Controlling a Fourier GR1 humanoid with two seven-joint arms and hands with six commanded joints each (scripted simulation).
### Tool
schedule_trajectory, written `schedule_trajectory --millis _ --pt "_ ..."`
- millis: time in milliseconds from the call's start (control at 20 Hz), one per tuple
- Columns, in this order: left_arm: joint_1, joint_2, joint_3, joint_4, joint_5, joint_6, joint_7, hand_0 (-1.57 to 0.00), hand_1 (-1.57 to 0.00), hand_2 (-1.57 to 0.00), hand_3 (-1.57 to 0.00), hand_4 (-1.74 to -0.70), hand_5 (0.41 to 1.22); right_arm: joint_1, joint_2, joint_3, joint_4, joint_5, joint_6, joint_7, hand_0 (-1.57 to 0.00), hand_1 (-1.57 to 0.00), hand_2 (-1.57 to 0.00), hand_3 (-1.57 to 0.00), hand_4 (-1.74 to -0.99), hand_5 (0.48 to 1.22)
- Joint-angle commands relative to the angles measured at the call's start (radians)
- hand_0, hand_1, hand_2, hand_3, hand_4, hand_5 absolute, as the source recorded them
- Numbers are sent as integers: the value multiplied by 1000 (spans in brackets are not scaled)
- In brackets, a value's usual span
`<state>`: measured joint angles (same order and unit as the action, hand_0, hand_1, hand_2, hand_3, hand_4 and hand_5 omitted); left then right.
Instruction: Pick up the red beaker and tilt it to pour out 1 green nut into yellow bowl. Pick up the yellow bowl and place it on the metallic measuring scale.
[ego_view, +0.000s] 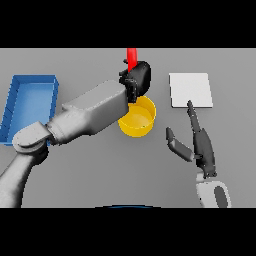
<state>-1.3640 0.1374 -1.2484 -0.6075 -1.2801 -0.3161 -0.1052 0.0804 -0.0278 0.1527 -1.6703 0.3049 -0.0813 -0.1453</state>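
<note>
Left hand (139, 76) fingers are clenched round the red beaker (132, 58), held just above the yellow bowl's (138, 119) far rim; I judge pouring underway, no nut visible. Right hand (200, 142), fingers released, waits beside the bowl. The scale (190, 90) stands bare beyond.

No text, label, brand, number or sign can be read anywhere in the head view. The red beaker (131, 58), the yellow bowl (138, 117), the white scale plate (190, 90) and the blue tray (30, 107) are all shown with plain, unmarked surfaces.
</note>
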Motion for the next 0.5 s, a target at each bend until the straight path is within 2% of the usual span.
schedule_trajectory --millis 0,250,300,350,400,450 --pt "-29 3 9 13 8 39 -19 -1571 -1571 -1571 -1571 -1729 1221 0 -3 3 -1 5 1 -8 1 1 1 1 -1027 686" --pt "-149 58 95 96 97 74 -40 -1571 -1571 -1571 -1571 -1728 1221 10 -6 10 -1 25 -8 -25 1 1 1 1 -1023 682" --pt "-173 71 130 124 128 80 -30 -1571 -1571 -1571 -1263 -1731 1221 7 -8 7 -3 20 -5 -13 1 1 1 1 -1024 681" --pt "-194 80 147 150 145 83 -31 -1571 -1571 -1571 -1023 -1733 1221 -10 -5 4 6 18 -7 -3 1 1 1 1 -1028 680" --pt "-206 98 184 178 181 117 -39 -1571 -1571 -1571 -1132 -1731 1221 -9 -6 5 -2 18 -7 1 1 1 1 1 -1018 680" --pt "-225 111 219 213 218 112 -47 -1571 -1571 -1571 -1220 -1727 1221 -5 2 4 -7 4 -3 4 1 1 1 1 -1009 676"
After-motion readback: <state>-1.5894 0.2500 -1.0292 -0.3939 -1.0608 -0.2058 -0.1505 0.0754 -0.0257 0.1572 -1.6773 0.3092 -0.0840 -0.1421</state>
